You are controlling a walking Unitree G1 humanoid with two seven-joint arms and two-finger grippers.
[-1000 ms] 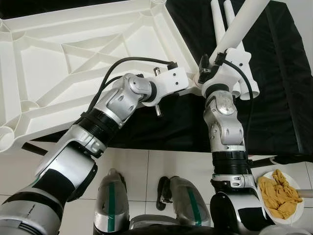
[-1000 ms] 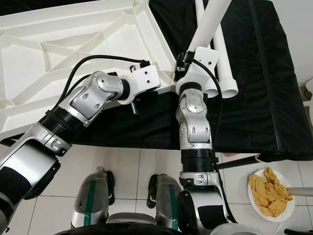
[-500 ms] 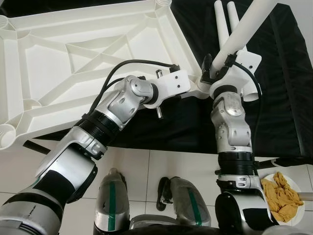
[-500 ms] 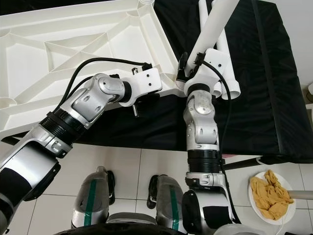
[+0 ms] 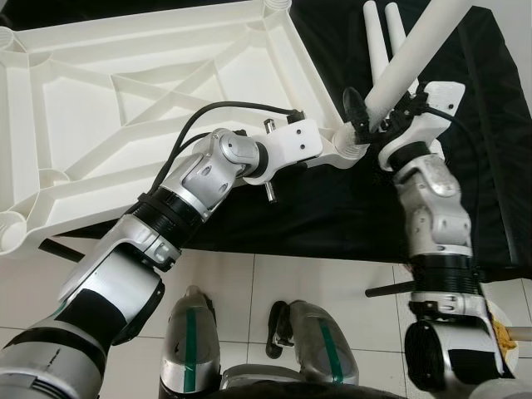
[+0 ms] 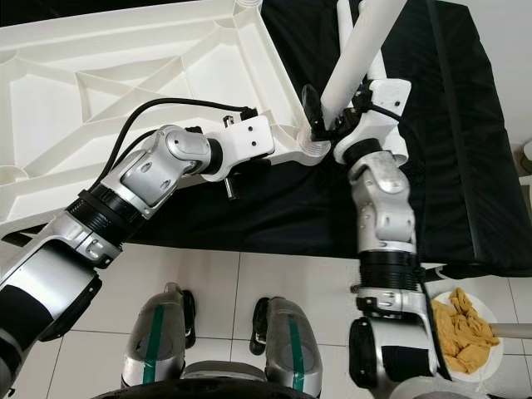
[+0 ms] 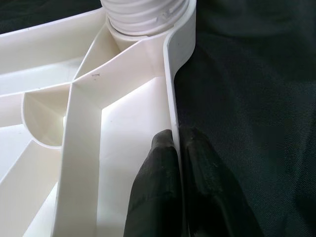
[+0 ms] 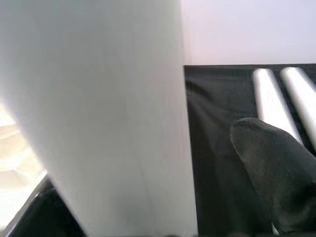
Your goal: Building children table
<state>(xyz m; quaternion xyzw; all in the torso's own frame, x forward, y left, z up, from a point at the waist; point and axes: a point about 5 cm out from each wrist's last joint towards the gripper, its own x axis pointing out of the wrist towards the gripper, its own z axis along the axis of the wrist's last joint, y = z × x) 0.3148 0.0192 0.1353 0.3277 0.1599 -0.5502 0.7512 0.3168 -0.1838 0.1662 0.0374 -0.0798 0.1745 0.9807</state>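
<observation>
Right gripper clamps white leg at tabletop corner socket; left arm braces the rim.

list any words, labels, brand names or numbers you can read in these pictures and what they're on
None: no readable text anywhere.
White plastic tabletop, upside down: bare ribs, no lettering.
White plastic table leg in the right gripper: plain.
Left gripper on the tabletop rim: no markings.
Black cloth: plain.
</observation>
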